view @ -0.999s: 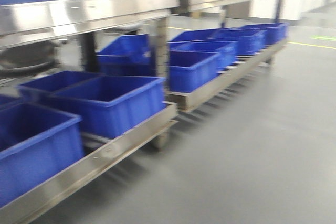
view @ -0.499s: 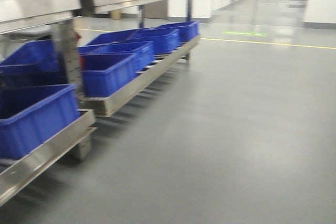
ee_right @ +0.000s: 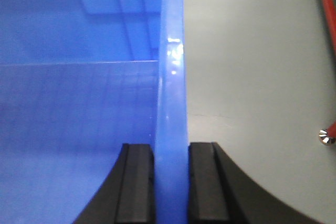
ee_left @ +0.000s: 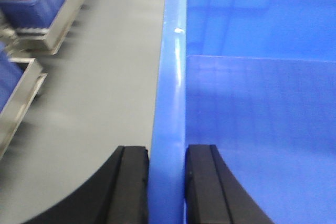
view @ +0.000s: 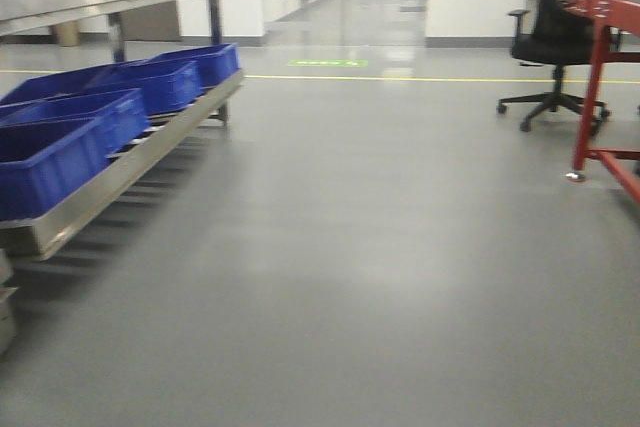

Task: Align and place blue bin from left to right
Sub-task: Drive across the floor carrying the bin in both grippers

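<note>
Blue bin (ee_left: 171, 66) held above the floor. Left end effector (ee_left: 167, 156) is clamped on one rim, right end effector (ee_right: 171, 153) on the opposite rim. Rack (view: 130, 162) with other bins (view: 50, 162) is at left of the front view. Judged: pickup done, aligning and placing remain.

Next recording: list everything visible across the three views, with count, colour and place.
held blue bin: one, bright blue, between both grippers above the floor
shelved bins: at least four, blue, in a row on the rack
rack: two sections, steel, along the left
office chair: one, black, far right
frame: one, red, right edge
floor line: one, yellow, far floor
floor marking: one, green, far centre
left gripper: black, shut on one rim
right gripper: black, shut on the opposite rim
</note>
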Robot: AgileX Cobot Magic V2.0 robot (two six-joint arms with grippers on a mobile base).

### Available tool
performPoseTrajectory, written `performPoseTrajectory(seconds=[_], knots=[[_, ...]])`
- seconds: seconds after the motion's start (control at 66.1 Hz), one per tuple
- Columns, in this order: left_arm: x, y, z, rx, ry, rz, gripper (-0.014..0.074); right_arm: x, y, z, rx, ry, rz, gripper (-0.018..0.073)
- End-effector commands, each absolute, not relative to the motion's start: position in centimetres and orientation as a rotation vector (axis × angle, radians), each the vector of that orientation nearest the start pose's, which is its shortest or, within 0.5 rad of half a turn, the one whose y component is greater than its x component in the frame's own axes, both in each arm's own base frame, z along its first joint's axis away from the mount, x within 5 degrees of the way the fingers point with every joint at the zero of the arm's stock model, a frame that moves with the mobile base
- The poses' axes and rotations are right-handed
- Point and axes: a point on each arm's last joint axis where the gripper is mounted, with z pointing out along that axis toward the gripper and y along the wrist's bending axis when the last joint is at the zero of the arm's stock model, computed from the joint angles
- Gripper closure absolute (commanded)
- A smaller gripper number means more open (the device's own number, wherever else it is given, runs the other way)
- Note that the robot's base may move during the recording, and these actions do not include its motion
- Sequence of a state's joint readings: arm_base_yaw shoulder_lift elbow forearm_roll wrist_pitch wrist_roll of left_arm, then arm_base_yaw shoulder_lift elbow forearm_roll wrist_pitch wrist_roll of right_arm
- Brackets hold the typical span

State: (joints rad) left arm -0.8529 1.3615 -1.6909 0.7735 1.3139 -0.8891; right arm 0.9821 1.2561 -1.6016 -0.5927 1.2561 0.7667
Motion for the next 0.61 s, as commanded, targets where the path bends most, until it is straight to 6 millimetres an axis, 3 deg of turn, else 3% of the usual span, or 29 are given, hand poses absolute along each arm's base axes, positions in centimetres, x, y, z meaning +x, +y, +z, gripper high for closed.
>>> performPoseTrajectory(seconds=[0.0,0.59], knots=[[20.98,-15.04,49.22,-0.076,2.034,-0.066,0.0707,16.13,16.79,48.83,-0.244,2.081,0.349,0.0725],[20.98,-15.04,49.22,-0.076,2.034,-0.066,0.0707,16.13,16.79,48.83,-0.244,2.081,0.349,0.0725]])
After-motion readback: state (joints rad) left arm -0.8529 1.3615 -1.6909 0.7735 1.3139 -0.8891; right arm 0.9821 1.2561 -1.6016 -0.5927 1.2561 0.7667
